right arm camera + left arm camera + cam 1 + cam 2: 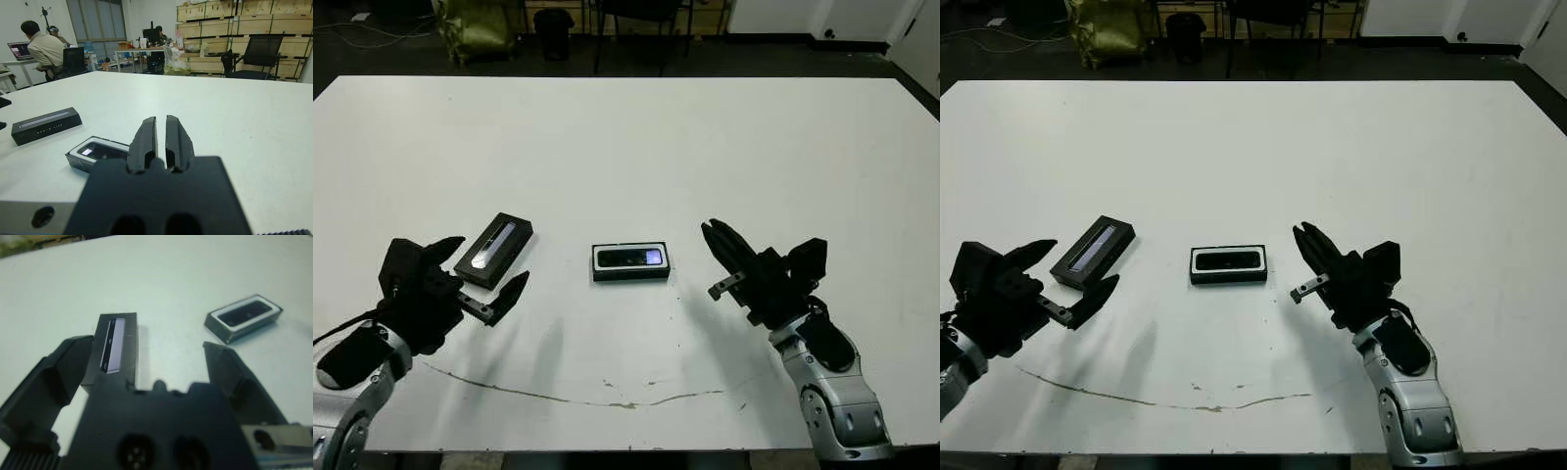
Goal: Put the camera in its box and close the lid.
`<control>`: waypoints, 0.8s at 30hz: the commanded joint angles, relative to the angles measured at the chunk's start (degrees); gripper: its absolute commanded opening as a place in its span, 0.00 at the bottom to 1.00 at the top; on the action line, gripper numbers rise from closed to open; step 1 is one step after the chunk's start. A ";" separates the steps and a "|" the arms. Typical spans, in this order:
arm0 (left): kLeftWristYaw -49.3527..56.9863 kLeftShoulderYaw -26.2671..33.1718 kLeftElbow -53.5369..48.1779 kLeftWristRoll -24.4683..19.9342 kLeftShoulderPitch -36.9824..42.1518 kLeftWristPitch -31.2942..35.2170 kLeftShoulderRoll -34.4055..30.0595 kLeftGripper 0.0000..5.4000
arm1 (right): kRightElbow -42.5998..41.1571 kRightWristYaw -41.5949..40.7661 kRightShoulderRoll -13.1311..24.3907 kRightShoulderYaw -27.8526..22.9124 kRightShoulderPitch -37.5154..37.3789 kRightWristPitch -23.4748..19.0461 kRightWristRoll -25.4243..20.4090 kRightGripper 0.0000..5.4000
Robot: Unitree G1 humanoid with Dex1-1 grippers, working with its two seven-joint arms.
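White table (626, 137): lid (493, 251) between spread left end effector (480, 279) fingers; right end effector (717, 243) pinched together.

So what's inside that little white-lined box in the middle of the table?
The box holds the black camera, lying flat with a bluish glint on its face. Whatever is beneath the camera is hidden. The lid lies apart, off to the left.

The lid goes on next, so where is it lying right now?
The flat black lid with the silvery stripe lies on the white table, left of the white-lined box and just ahead of the open left claw.
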State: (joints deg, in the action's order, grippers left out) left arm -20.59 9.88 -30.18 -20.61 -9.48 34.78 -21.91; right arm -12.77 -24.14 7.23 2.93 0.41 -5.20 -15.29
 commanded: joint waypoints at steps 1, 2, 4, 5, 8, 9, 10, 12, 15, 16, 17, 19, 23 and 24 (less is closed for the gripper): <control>2.88 1.33 0.19 -1.34 -0.14 4.11 1.46 1.00 | 0.47 0.53 0.54 0.18 -1.11 0.14 0.90 0.00; 3.66 1.85 0.14 -2.18 0.09 5.21 2.08 1.00 | 0.44 0.52 0.50 0.21 -1.21 0.24 0.97 0.00; 4.72 2.25 0.07 -2.63 0.35 6.22 2.47 1.00 | 0.76 0.17 0.35 0.26 -1.31 0.82 0.83 0.00; 5.23 2.25 -0.03 -2.46 0.43 6.35 2.54 1.00 | 1.06 -0.12 0.23 0.27 -1.33 1.28 0.56 0.00; 7.75 2.28 -0.57 -2.17 1.14 8.08 3.07 1.00 | 1.98 -1.08 0.11 0.32 -1.31 2.36 -0.33 0.00; 8.73 2.16 -0.88 -1.92 1.46 8.95 3.11 1.00 | 2.07 -1.19 0.10 0.35 -1.34 2.44 -0.49 0.00; 9.84 1.28 -1.46 -0.33 1.57 9.26 2.47 1.00 | 2.17 -1.21 0.09 0.45 -1.39 2.66 -0.43 0.00; 11.68 -0.50 -2.42 3.02 1.77 9.68 1.23 1.00 | 2.16 -1.01 0.06 0.62 -1.53 2.81 -0.16 0.00; 12.34 -3.70 -3.32 8.56 1.91 8.85 -1.83 1.00 | 2.37 -0.99 -0.27 0.71 -1.75 3.06 -0.42 0.00; 11.75 -3.69 -3.30 8.64 2.10 8.86 -2.02 1.00 | 2.55 -1.07 -0.44 0.73 -1.81 3.33 -0.56 0.00; 11.11 -3.50 -3.16 8.39 2.27 8.89 -2.04 1.00 | 2.51 -1.04 -0.52 0.78 -1.89 3.27 -0.58 0.00; 10.06 -3.24 -2.92 8.10 2.60 9.13 -2.18 1.00 | 2.10 -0.83 -0.47 0.92 -2.11 2.78 -0.47 0.00; 7.93 -3.67 -2.73 8.24 3.54 10.48 -3.62 1.00 | 2.57 -1.33 -0.41 1.03 -2.07 3.28 -0.69 0.00; 7.37 -3.56 -2.74 7.76 3.89 11.18 -3.77 1.00 | 2.39 -1.13 -0.30 1.10 -2.13 3.04 -0.49 0.00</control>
State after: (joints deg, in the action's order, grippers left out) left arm -12.43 6.69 -33.56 -12.73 -5.89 44.26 -24.83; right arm -10.96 -25.33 6.55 4.00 -0.91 -1.98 -15.93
